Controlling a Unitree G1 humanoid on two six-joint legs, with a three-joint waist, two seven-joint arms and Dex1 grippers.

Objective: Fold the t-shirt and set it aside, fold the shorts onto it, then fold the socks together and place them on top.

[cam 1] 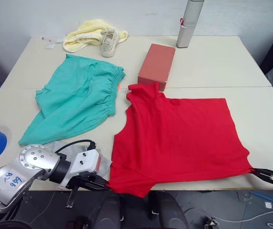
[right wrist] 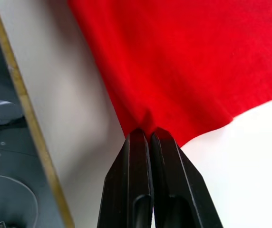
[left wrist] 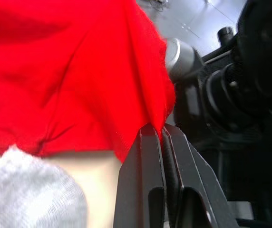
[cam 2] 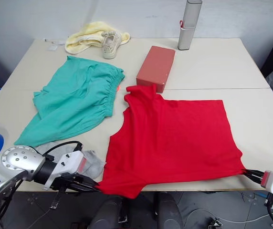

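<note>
A: So, which step is in hand?

B: The first, I'd judge. The bright red short-sleeved cotton t-shirt [cam 1: 179, 140] lies spread flat between the two grippers. The left gripper [left wrist: 162, 135] is clenched on the shirt's near corner at the table edge, and the right gripper [right wrist: 148, 134] is pinched tight on the opposite near corner.

A: And the rest of the clothes?

B: The pair of light grey knit socks [cam 2: 91, 164] lies just beside the left gripper, touching the red cloth's edge. The teal-green thin fabric shorts [cam 1: 79, 98] lie beyond that gripper, well clear of the right one. Farther off sit a rigid brick-red rectangular box [cam 1: 156, 66], a pale yellow towel [cam 1: 86, 33] and a beige sneaker [cam 1: 109, 42].

A: What does the next move call for?

B: Probably keeping both corners low and pulling them apart along the near edge, so the cloth stretches flat before the grippers let go, without dragging the socks.
</note>
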